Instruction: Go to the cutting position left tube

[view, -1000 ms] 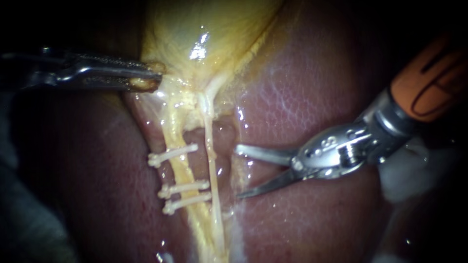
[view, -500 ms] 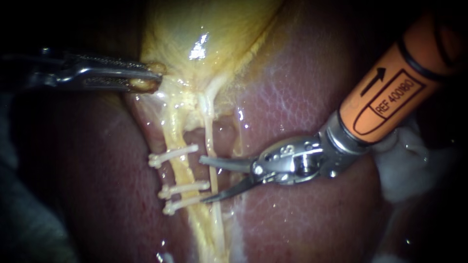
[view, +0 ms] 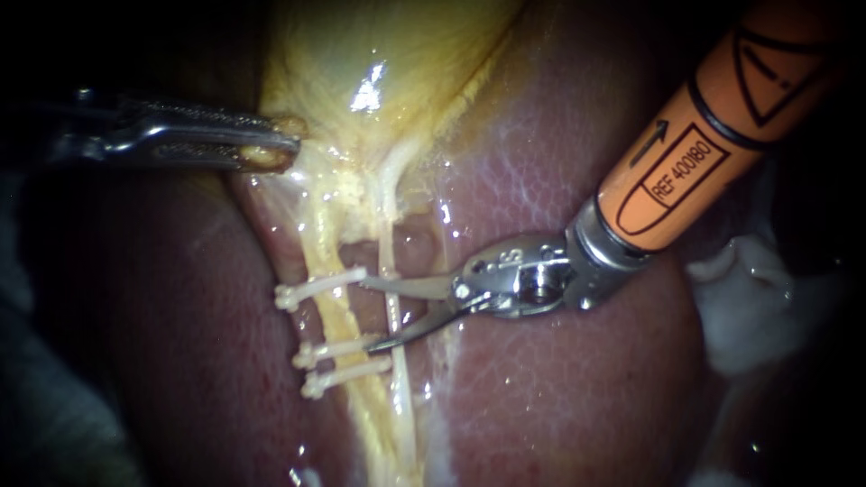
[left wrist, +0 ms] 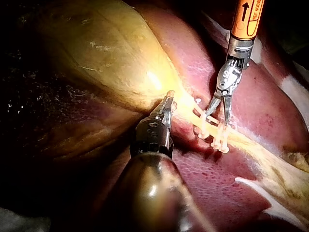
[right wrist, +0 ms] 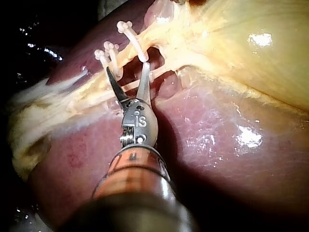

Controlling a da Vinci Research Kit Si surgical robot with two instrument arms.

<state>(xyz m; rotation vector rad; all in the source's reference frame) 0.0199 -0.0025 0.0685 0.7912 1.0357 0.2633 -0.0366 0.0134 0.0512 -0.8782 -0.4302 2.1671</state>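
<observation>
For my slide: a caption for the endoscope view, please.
Right instrument, jaws open, at the clipped tube; left instrument grips gallbladder.

Right instrument (view: 368, 314) has advanced leftward to the clips (view: 341, 347).

Edges fall to black — light pooled at centre (wet glints); white wad (view: 749, 298) at right, half shadowed.

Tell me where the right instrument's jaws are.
Endoscope view: the right instrument comes in from the upper right, its open jaws reaching between the top clip and the middle clip, with the thin tube in their gap.
</observation>
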